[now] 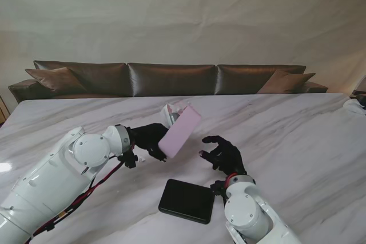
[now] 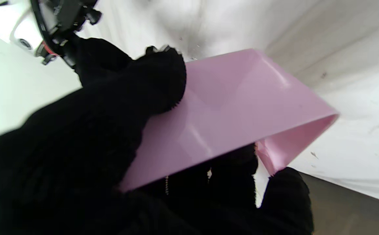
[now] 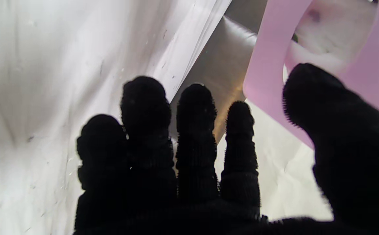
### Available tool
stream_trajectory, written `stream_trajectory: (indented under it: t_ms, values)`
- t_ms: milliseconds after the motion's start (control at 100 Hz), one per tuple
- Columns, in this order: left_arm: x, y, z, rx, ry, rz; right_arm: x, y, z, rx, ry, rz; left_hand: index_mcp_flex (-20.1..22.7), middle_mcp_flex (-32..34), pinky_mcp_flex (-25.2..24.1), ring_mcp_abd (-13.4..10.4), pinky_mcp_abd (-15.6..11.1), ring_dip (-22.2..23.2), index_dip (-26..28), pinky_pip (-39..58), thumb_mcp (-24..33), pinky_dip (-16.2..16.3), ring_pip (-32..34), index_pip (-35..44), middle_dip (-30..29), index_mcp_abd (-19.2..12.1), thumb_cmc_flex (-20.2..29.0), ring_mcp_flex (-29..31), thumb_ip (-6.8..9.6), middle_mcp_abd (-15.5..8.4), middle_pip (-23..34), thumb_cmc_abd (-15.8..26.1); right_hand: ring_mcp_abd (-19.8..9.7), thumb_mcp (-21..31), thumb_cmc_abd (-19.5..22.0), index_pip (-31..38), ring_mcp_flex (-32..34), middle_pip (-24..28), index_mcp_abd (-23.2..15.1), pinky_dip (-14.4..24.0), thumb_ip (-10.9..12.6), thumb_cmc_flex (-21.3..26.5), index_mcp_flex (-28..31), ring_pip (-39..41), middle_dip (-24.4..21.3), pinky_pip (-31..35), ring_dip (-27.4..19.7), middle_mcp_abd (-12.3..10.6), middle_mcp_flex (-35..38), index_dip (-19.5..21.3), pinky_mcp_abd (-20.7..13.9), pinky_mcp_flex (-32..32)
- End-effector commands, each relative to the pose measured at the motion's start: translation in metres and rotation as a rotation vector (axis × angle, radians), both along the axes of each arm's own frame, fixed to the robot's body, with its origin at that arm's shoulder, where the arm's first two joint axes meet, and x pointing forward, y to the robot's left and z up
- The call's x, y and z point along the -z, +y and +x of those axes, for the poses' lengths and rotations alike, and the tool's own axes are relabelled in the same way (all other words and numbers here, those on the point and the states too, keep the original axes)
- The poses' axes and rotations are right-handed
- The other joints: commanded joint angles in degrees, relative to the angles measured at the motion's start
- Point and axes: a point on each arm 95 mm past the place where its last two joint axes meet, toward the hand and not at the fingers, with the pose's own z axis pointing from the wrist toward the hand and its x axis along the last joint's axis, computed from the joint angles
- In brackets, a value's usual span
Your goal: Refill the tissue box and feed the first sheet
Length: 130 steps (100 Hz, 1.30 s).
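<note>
A pink tissue box [image 1: 179, 131] is held tilted above the table, with my left hand [image 1: 150, 138] shut on its lower end. White tissue [image 1: 171, 111] shows at its upper end. In the left wrist view my gloved fingers [image 2: 137, 94] wrap the box [image 2: 228, 107]. My right hand [image 1: 223, 154] is open, fingers spread, just right of the box and apart from it. The right wrist view shows the box's oval opening [image 3: 331, 36] with white tissue behind it, beyond my thumb [image 3: 323, 98]. A black flat lid or base [image 1: 187, 200] lies on the table nearer to me.
The marble table [image 1: 297, 135] stretches wide around both hands. A brown leather sofa [image 1: 171, 78] stands behind its far edge. Something small sits at the table's far right edge [image 1: 355, 104].
</note>
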Motion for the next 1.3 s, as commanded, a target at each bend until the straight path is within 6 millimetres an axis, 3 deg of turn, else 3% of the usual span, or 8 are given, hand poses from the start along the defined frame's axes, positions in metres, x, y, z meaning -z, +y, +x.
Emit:
stream_trajectory:
  t_ms: [0, 30, 190, 550, 790, 1050, 1290]
  values:
    - [-0.004, -0.004, -0.001, 0.018, 0.005, -0.007, 0.002, 0.007, -0.002, -0.043, 0.007, 0.026, 0.44, 2.84, -0.26, 0.51, -7.77, -1.50, 1.96, 135.06, 8.75, 1.94, 0.34, 0.92, -0.89, -3.40, 7.08, 4.11, 7.50, -0.01, -0.25, 8.97, -1.25, 0.85, -0.23, -0.35, -0.11, 1.81, -3.60, 1.76, 0.54, 0.81, -4.25, 0.36, 1.63, -0.29, 0.91, -2.53, -1.38, -3.17, -3.69, -0.12]
    - [-0.004, -0.004, -0.001, 0.020, 0.013, -0.011, 0.002, 0.009, -0.003, -0.056, 0.005, 0.042, 0.45, 2.82, -0.34, 0.51, -7.77, -1.49, 1.99, 135.01, 8.70, 1.98, 0.32, 0.91, -0.87, -3.40, 7.10, 4.07, 7.50, -0.01, -0.26, 9.00, -1.35, 0.90, -0.54, -0.08, -0.20, 1.78, -3.48, 2.09, 0.25, 1.13, -5.93, 0.44, 1.89, -0.46, 0.91, -2.67, -1.92, -5.06, -3.81, -0.17]
    - [-0.004, -0.007, 0.001, 0.040, 0.053, -0.027, 0.001, 0.015, -0.006, -0.114, -0.006, 0.087, 0.14, 2.62, -0.60, 0.57, -7.82, -1.38, 2.24, 134.77, 8.26, 2.47, 0.23, 0.75, -0.67, -3.36, 7.18, 3.76, 7.49, -0.04, -0.38, 9.26, -2.46, 0.82, -2.29, -2.59, -1.01, 2.23, -4.27, 2.16, -0.96, 3.25, -12.29, 0.51, 2.91, -0.79, 1.04, -3.51, -4.49, -6.79, -4.67, -0.62]
    - [-0.003, -0.008, 0.004, 0.049, 0.100, -0.027, 0.007, 0.029, -0.013, -0.154, -0.007, 0.179, -0.11, 2.39, -0.75, 0.57, -7.81, -1.25, 2.71, 134.35, 7.62, 3.38, 0.04, 0.52, -0.37, -3.35, 7.25, 3.45, 7.51, -0.10, -0.56, 9.63, -3.87, 0.83, -4.28, -8.19, -0.56, 2.76, -10.18, 2.55, -4.08, 7.79, -16.83, 1.42, 4.90, -0.67, 1.16, -4.10, -5.48, -10.83, -5.93, 0.01]
    - [-0.003, -0.008, 0.005, 0.042, 0.116, -0.034, 0.012, 0.040, -0.016, -0.161, -0.008, 0.260, -0.30, 2.27, -0.77, 0.57, -7.73, -1.20, 2.94, 134.13, 7.51, 3.73, -0.02, 0.40, -0.24, -3.29, 7.25, 3.40, 7.41, -0.16, -0.65, 9.67, -4.37, 1.30, -5.43, -9.71, -0.77, 2.97, -14.85, 2.74, -4.90, 10.47, -14.55, 2.21, 5.60, -0.59, 1.46, -4.13, -4.97, -12.02, -6.45, -0.32]
    - [-0.002, -0.008, 0.005, 0.045, 0.133, -0.036, 0.017, 0.046, -0.014, -0.162, 0.004, 0.318, -0.31, 2.27, -0.73, 0.73, -7.63, -1.29, 3.08, 134.02, 7.44, 4.00, -0.09, 0.35, -0.19, -3.28, 7.30, 3.39, 7.29, -0.16, -0.69, 9.79, -4.74, 1.89, -5.44, -11.90, -0.98, 2.70, -15.10, 2.95, -5.31, 11.80, -12.15, 2.69, 6.23, -0.56, 1.56, -4.31, -4.78, -13.20, -6.75, -0.34]
    - [-0.002, -0.009, 0.003, 0.045, 0.137, -0.033, 0.022, 0.052, -0.011, -0.165, 0.013, 0.406, -0.41, 2.27, -0.68, 0.73, -7.61, -1.31, 3.16, 133.96, 7.36, 4.23, -0.09, 0.31, -0.16, -3.24, 7.22, 3.39, 7.19, -0.16, -0.70, 9.86, -4.85, 2.73, -4.52, -7.02, -2.61, 2.59, -16.55, 3.24, -4.91, 15.07, -4.57, 3.63, 7.28, -0.88, 2.06, -4.09, -5.35, -10.86, -6.63, -1.98]
